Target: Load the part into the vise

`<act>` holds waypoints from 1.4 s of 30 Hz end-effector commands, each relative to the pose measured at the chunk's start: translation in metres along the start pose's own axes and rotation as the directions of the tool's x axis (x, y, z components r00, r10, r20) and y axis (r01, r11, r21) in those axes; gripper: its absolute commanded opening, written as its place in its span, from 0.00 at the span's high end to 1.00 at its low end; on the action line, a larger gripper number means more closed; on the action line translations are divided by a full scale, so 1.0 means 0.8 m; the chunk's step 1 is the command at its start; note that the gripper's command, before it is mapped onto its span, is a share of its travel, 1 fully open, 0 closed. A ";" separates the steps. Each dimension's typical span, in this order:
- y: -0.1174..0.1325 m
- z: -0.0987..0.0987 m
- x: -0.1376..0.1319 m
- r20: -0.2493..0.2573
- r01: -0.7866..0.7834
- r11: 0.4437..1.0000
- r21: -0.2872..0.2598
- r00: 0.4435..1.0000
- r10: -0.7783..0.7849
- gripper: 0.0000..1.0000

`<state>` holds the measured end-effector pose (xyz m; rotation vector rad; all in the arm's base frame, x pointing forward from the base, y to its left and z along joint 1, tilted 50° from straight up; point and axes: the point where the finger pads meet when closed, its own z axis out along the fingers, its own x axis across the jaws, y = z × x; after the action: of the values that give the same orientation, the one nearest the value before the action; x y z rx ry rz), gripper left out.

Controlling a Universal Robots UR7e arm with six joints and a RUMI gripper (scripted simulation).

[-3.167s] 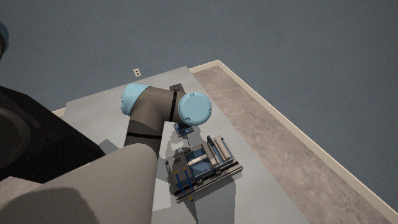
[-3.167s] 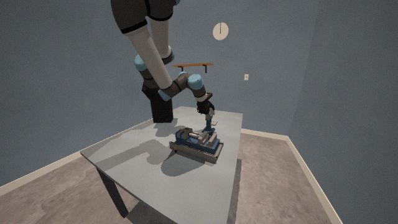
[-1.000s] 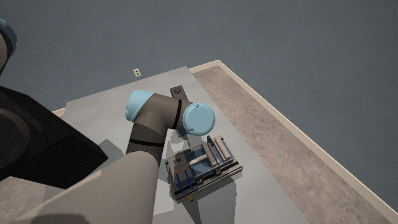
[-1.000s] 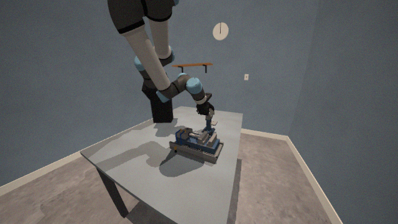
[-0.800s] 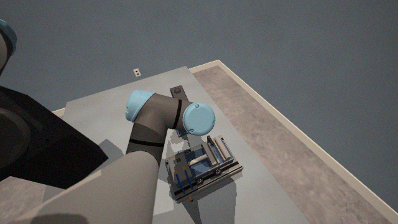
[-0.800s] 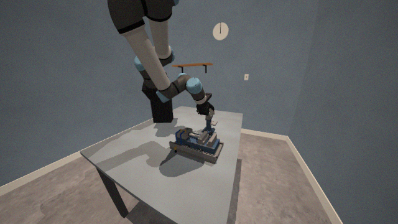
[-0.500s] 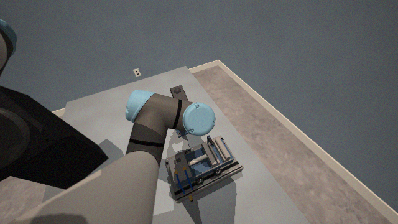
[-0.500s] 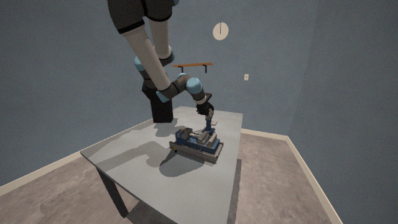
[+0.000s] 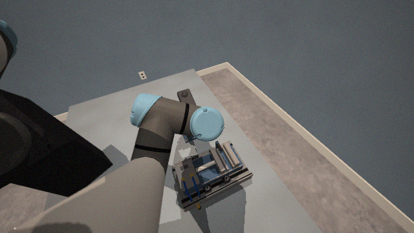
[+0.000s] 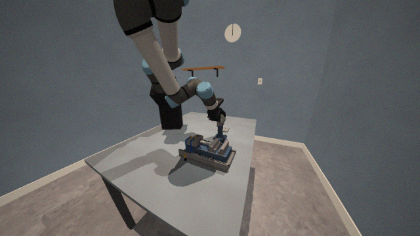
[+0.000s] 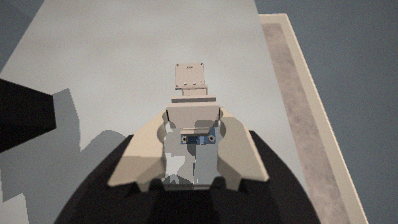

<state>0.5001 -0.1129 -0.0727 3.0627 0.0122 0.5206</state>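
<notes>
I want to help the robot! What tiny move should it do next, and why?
I'd probably lift the block gently straight up, fingers shut. The hand has it pinched between both fingertips, but it's by the blue stand, beside the vise, not between the jaws. Going up first should help it miss bumping things.

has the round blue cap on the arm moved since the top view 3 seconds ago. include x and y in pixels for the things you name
Yes: in the top view, the round blue cap (image 9: pixel 207 123) (image 10: pixel 205 90) has shifted down the picture, nearer the vise (image 9: pixel 231 154) (image 10: pixel 214 144).
</notes>
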 end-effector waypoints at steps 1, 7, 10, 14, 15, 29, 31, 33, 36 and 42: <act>0.003 -0.001 0.003 -0.005 -0.001 1.000 -0.003 1.000 0.001 1.00; 0.003 -0.001 0.003 -0.005 -0.001 1.000 -0.003 1.000 0.001 1.00; 0.003 -0.001 0.003 -0.005 -0.001 1.000 -0.003 1.000 0.001 1.00; 0.003 -0.001 0.003 -0.005 -0.001 1.000 -0.003 1.000 0.001 1.00; 0.003 -0.001 0.003 -0.005 -0.001 1.000 -0.003 1.000 0.001 1.00; 0.003 -0.002 0.003 -0.005 -0.001 1.000 -0.003 1.000 0.001 1.00; 0.002 -0.002 0.003 -0.005 -0.001 1.000 -0.003 1.000 0.001 1.00; 0.002 -0.003 0.002 -0.004 -0.001 1.000 -0.003 1.000 0.000 1.00; 0.000 -0.003 0.001 -0.003 0.000 1.000 -0.002 1.000 0.000 1.00; -0.003 -0.005 -0.001 -0.002 0.000 1.000 -0.001 1.000 0.000 1.00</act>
<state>0.5002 -0.1129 -0.0711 3.0620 0.0113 0.5225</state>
